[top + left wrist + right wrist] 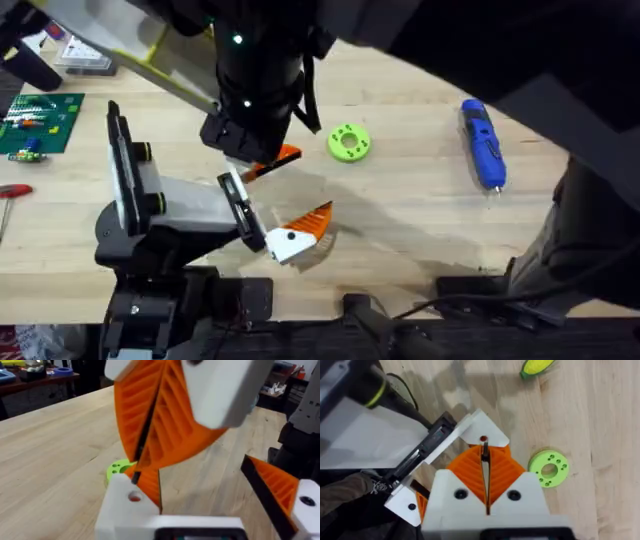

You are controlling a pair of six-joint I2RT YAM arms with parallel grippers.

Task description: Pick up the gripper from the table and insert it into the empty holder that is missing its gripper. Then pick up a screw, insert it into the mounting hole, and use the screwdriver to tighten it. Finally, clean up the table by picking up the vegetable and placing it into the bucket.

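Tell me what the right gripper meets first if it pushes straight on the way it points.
The holder: the screw pinched in the right gripper points at its mounting hole, apparently almost touching; depth is unclear.

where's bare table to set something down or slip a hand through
Bare wood lies between the green disc and the screwdriver, and in front of both toward the near edge. It is crowded at left: the holder, the orange-padded gripper at its front, and a dark arm overhead. A circuit board takes the far left edge.
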